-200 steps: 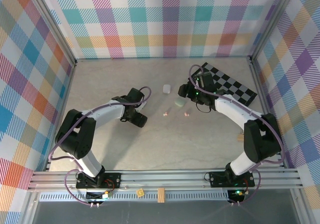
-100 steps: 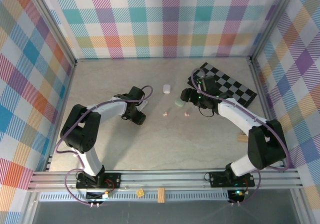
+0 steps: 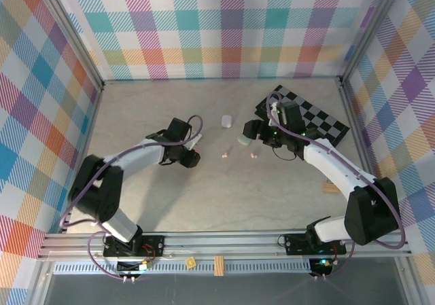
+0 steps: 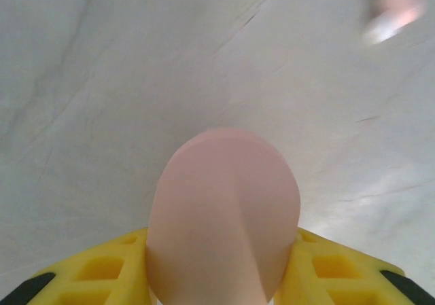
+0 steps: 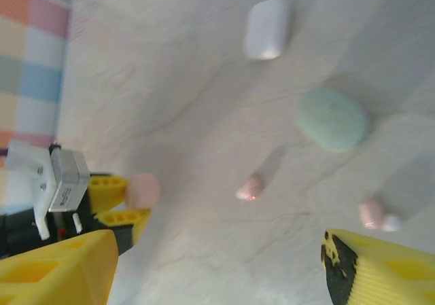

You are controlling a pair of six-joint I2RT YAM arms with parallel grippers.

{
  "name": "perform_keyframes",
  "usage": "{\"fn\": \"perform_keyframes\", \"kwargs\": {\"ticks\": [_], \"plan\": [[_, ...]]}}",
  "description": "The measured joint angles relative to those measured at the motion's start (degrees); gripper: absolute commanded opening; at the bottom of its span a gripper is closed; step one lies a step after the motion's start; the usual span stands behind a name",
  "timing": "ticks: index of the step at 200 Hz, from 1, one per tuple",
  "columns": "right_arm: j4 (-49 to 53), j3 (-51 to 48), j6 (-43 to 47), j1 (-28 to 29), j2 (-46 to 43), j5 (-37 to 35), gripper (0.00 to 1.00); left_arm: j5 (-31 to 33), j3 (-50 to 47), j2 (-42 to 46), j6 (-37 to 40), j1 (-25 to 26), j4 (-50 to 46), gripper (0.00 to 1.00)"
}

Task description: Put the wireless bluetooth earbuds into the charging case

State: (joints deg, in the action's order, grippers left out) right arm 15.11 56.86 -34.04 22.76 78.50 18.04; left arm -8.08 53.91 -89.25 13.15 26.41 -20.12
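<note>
Pink charging case [image 4: 224, 217] sits clamped in the left gripper [image 4: 223, 288], whose jaws have just closed on it, readying it for loading. Just beyond, 2 pink earbuds [image 5: 249, 189] lie loose on the table [image 5: 170, 81], uninserted; the right gripper [image 5: 217, 271] hovers spread wide nearby.

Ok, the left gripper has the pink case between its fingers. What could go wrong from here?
1. The pink case is smooth and rounded and sticks out well past the fingers of the left gripper, so it may slip or twist in that grip.
2. The two pink earbuds lie loose on the table near the mint case; the open right gripper coming down could knock one away.
</note>
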Motion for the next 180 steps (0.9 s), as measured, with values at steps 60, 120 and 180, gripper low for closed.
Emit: {"fn": "perform_keyframes", "kwargs": {"ticks": [60,120,180], "plan": [[-0.55,-0.63,-1.92,0.52,-0.31,14.75,0.76,-14.62,-7.82,11.56,6.64,3.06,18.14,0.39],[-0.98,-0.61,-2.82,4.66,-0.17,20.50,0.72,-20.20,-9.16,12.98,11.67,7.54,25.92,0.39],[-2.03,0.39,-4.55,7.30,2.56,21.40,0.54,-22.23,-9.14,13.09,12.87,7.72,26.10,0.39]]}}
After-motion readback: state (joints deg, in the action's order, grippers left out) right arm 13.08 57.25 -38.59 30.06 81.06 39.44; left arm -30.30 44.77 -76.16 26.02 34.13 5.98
